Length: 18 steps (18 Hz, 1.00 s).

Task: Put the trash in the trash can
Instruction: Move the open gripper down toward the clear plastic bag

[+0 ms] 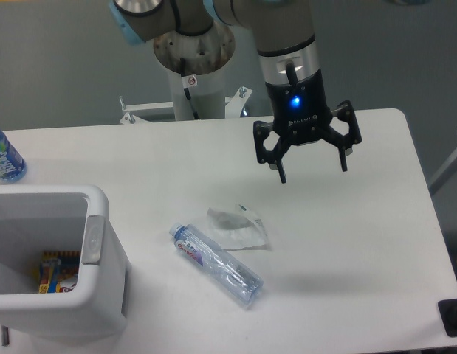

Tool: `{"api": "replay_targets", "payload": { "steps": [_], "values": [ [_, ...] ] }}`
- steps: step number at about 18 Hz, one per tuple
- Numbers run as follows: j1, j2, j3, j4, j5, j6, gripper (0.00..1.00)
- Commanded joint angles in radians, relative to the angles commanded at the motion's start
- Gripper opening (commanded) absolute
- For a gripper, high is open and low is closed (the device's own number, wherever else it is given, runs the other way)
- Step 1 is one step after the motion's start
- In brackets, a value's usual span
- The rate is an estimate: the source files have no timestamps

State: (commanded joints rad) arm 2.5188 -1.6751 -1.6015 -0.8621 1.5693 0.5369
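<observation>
A crumpled translucent plastic wrapper (238,227) lies on the white table near its middle. Just in front of it a clear slim bottle (216,264) with a blue cap and red-blue label lies on its side, cap toward the left. The white trash can (95,287) stands at the front left, open at the top, with a grey handle patch on its right wall. My gripper (311,168) hangs open above the table, up and to the right of the wrapper, holding nothing.
Colourful packaging (57,271) lies inside the trash can. A bottle with an all-blue label (4,157) stands at the far left table edge. The arm's base column (193,81) rises behind the table. A dark object (452,318) sits at the front right corner.
</observation>
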Motion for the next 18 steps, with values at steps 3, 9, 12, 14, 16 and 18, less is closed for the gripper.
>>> {"api": "replay_targets", "payload": {
  "steps": [3, 9, 12, 14, 16, 18],
  "values": [
    [0.0, 0.002, -0.017, 0.012, 0.0, 0.002, 1.0],
    [-0.005, 0.005, -0.057, 0.015, 0.0, -0.009, 1.0],
    [-0.005, 0.012, -0.086, 0.015, -0.002, -0.011, 1.0],
    [-0.006, 0.017, -0.107, 0.018, -0.002, -0.008, 1.0],
    [-0.008, 0.014, -0.118, 0.023, 0.0, -0.008, 1.0],
    [-0.009, 0.008, -0.123, 0.023, 0.005, -0.008, 1.0]
  ]
}}
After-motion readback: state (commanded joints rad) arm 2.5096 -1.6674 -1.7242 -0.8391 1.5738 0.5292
